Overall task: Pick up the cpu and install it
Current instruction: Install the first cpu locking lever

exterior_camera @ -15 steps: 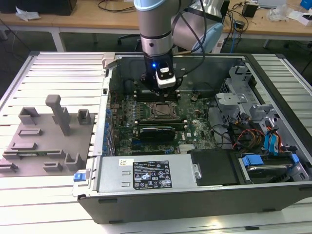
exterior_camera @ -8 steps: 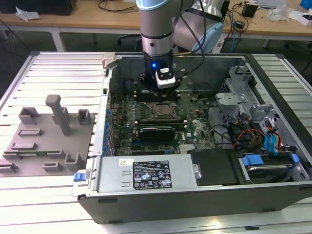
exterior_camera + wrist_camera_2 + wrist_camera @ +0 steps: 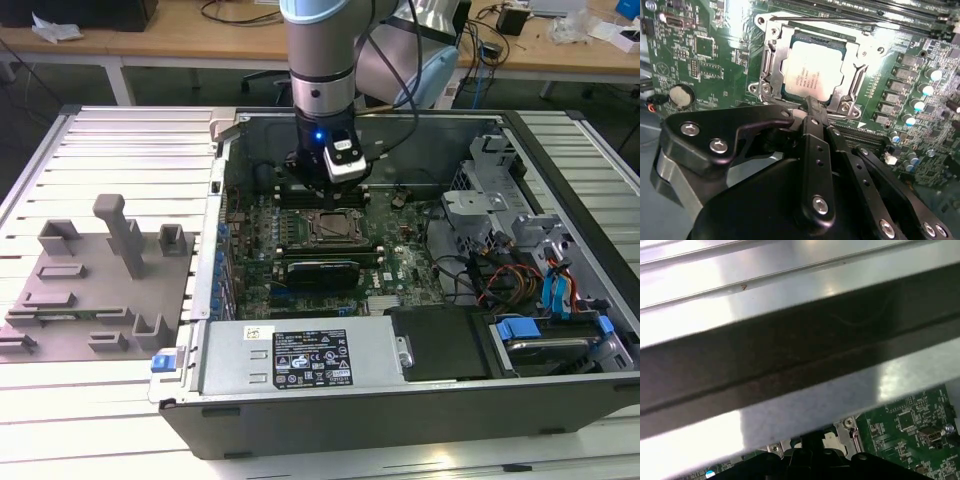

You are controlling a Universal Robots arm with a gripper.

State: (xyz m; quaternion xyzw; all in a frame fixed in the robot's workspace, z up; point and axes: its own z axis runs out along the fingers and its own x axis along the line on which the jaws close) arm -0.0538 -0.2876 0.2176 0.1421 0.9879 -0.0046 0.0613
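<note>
The cpu [image 3: 812,70] is a silvery square chip lying flat inside the metal-framed socket [image 3: 769,65] on the green motherboard. The socket frame lies flat around it. In the second wrist view my gripper [image 3: 811,103] has its black tip at the socket's edge, just beside the chip and not holding it. From the exterior view the gripper [image 3: 336,193] hangs inside the open computer case, just above the socket [image 3: 335,228]. The first wrist view catches the gripper's dark body [image 3: 812,447] in front of a corner of the socket frame [image 3: 847,426].
The open computer case [image 3: 300,360] lies on a slatted metal table, with drive cages and cables [image 3: 520,260] at the exterior view's right. A grey plastic tray with upright blocks [image 3: 100,280] sits at the exterior view's left. A case wall [image 3: 790,355] runs close across the first wrist view.
</note>
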